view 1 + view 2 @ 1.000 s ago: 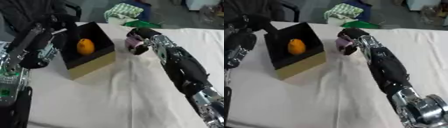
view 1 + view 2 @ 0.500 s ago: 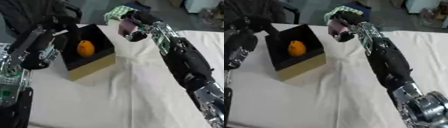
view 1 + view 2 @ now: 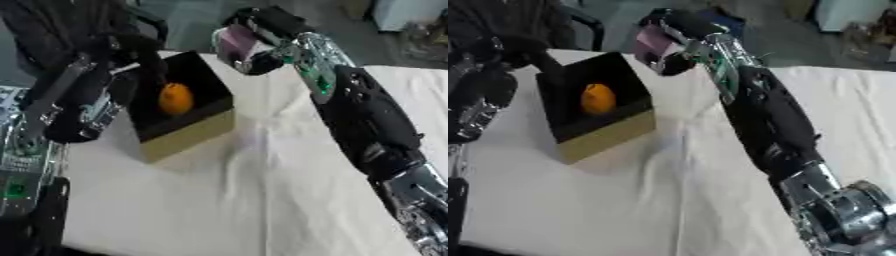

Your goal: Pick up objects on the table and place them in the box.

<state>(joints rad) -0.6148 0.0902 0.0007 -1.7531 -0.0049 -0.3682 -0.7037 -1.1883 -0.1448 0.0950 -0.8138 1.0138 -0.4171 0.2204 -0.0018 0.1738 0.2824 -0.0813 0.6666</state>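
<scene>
Your right hand (image 3: 254, 37) is raised above the white table (image 3: 262, 190), and its fingers are curled around a pink object (image 3: 234, 41), which you hold up in the air. I cannot tell what this object is; only the pink colour and a rather flat, blocky shape are visible. Below this hand and to its left stands the box (image 3: 179, 122), black inside with tan outer walls, and the held object hangs just beside the far right corner of the box, not yet over the opening. Inside the box an orange fruit (image 3: 175, 98) lies on the black bottom. Your left hand (image 3: 140, 50) is at the far left side of the box, and its dark fingers reach down at the box wall there; I cannot tell if they are spread or pressed together.
</scene>
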